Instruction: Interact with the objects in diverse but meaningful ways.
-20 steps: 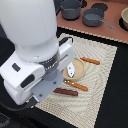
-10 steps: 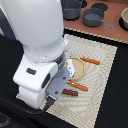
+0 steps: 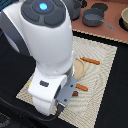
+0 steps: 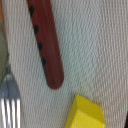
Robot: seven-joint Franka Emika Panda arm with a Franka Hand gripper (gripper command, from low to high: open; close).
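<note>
The wrist view looks straight down on a dark red-brown sausage [image 4: 48,46] with dark marks, lying on the woven mat [image 4: 100,45]. A corner of the yellow packet [image 4: 85,113] lies just past the sausage's rounded end. Metal fork tines [image 4: 12,102] and a pale rounded edge [image 4: 2,52] show beside them. In the exterior view the white arm [image 3: 50,60] hangs low over the mat [image 3: 102,80] and hides my gripper's fingers. One end of the sausage [image 3: 75,93] peeks out by the wrist. Two orange pieces [image 3: 90,61] [image 3: 82,88] and a round tan item [image 3: 80,68] lie beside the arm.
Grey pots [image 3: 93,19] and a tan bowl [image 3: 124,18] stand on the brown surface beyond the mat, at the exterior view's upper right. The mat lies on a black surface [image 3: 117,107].
The arm has swung further over the mat, toward the exterior view's right and lower. It now covers more of the items. Nothing on the mat has visibly moved.
</note>
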